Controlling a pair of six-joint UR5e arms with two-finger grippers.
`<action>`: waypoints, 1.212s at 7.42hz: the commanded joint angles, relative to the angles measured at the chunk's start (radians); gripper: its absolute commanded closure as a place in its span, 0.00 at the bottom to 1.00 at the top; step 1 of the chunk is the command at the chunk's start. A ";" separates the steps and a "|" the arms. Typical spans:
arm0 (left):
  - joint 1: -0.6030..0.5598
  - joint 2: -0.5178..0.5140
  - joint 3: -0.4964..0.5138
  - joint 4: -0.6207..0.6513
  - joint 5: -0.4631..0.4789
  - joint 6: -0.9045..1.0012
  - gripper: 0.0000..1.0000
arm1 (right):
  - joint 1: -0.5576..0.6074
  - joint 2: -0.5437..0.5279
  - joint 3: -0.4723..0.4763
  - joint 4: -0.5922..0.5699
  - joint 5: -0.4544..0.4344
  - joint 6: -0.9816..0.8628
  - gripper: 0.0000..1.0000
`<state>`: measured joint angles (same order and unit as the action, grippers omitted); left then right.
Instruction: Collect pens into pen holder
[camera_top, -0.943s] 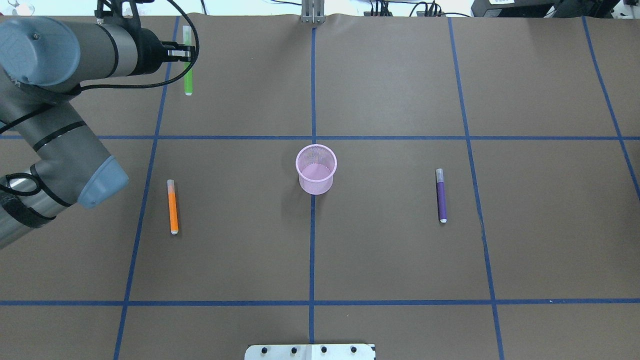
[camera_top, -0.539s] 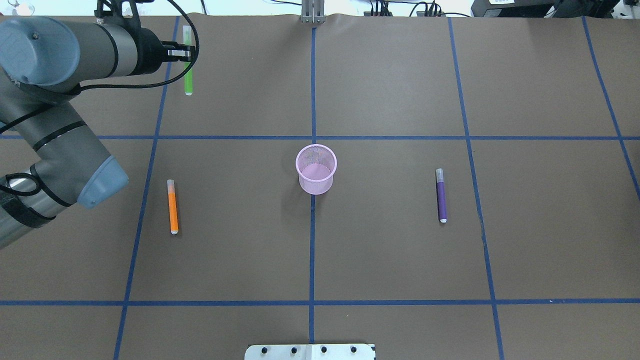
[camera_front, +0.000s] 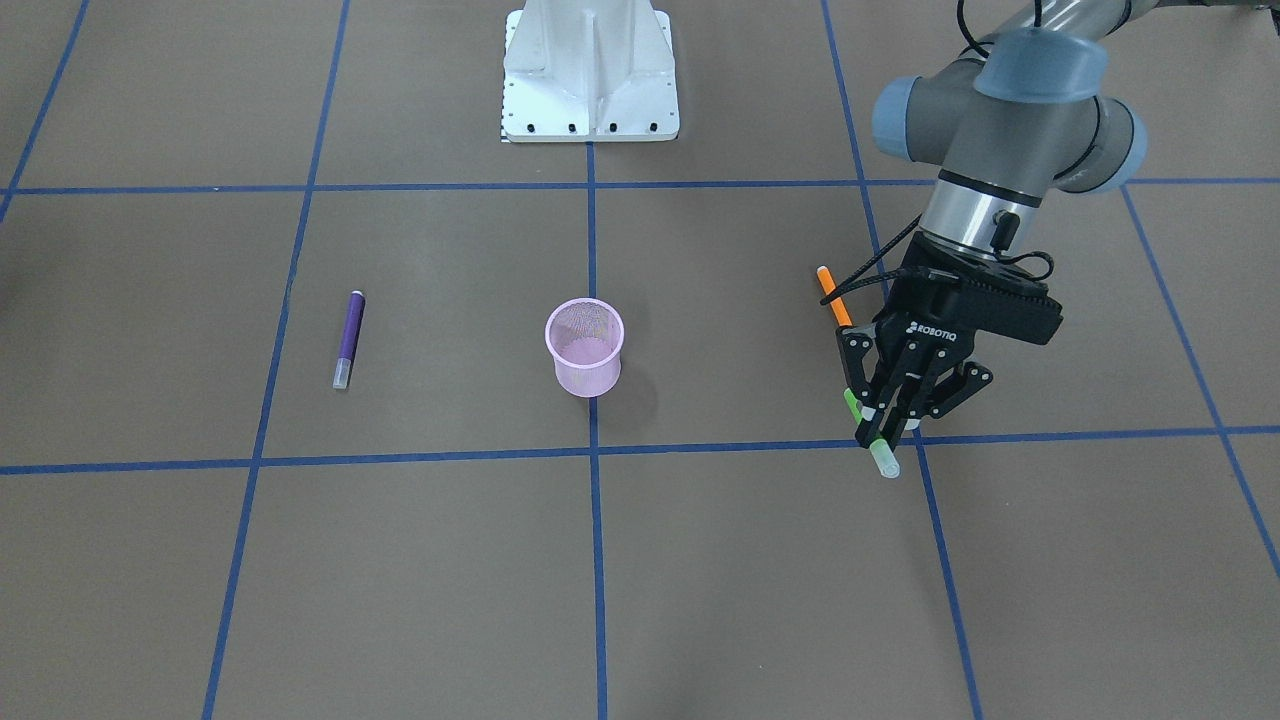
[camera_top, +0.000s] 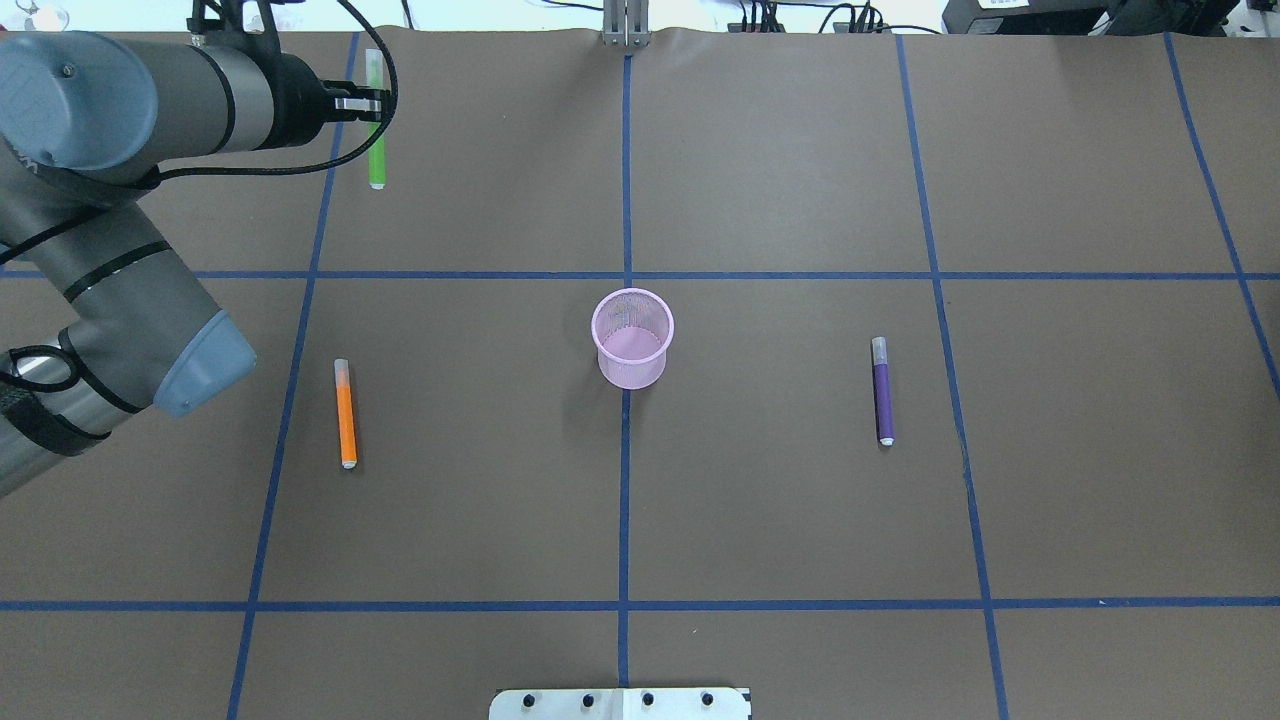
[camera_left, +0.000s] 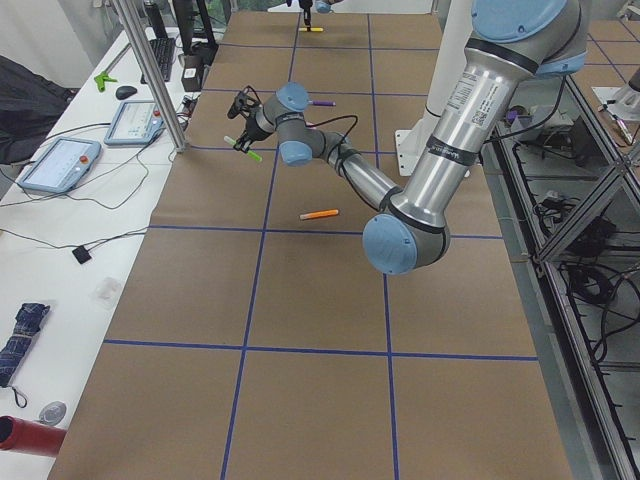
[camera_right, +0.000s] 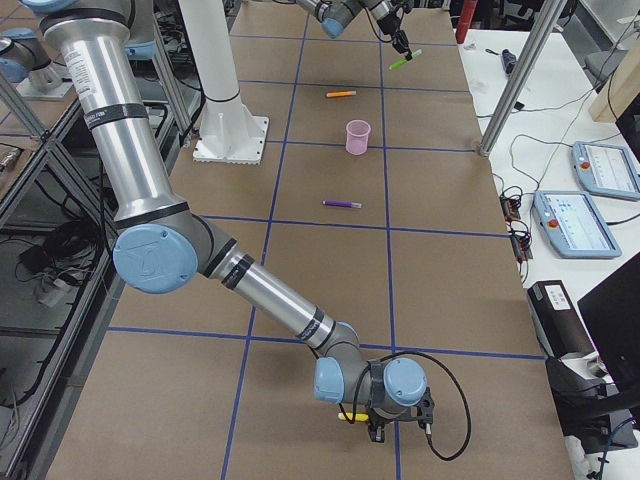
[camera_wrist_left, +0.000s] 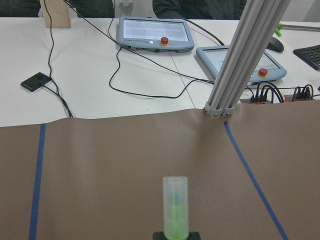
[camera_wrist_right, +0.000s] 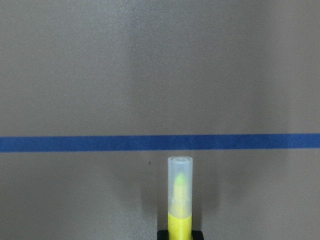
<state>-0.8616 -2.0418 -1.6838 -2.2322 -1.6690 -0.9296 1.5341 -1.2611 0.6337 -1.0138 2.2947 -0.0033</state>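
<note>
The right gripper (camera_wrist_right: 180, 235) is falling outside the overhead and front views. Its wrist view is showing only a black sliver at the bottom edge, closed on a yellow pen (camera_wrist_right: 180, 197) that is pointing up the frame toward a blue tape line (camera_wrist_right: 160, 143).

In the front view the left gripper (camera_front: 880, 425) is covering the middle of the green pen (camera_front: 884, 458) and the lower end of the orange pen (camera_front: 832, 296). Its fingers are pinching the green pen at the upper left of the overhead view.

The pen holder (camera_top: 630, 375) is standing at centre, well apart from that gripper. The purple pen (camera_top: 883, 395) is lying to its right.
</note>
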 joint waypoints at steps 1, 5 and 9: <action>0.001 -0.001 -0.008 -0.001 0.000 0.000 1.00 | 0.000 0.011 0.010 0.000 0.008 0.006 1.00; 0.138 -0.026 -0.068 -0.078 0.216 -0.015 1.00 | 0.008 0.019 0.320 -0.121 0.020 0.131 1.00; 0.367 -0.046 -0.083 -0.145 0.513 -0.092 1.00 | 0.014 0.034 0.547 -0.124 0.069 0.366 1.00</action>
<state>-0.5627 -2.0792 -1.7640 -2.3373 -1.2405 -0.9852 1.5468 -1.2295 1.1035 -1.1344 2.3302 0.2837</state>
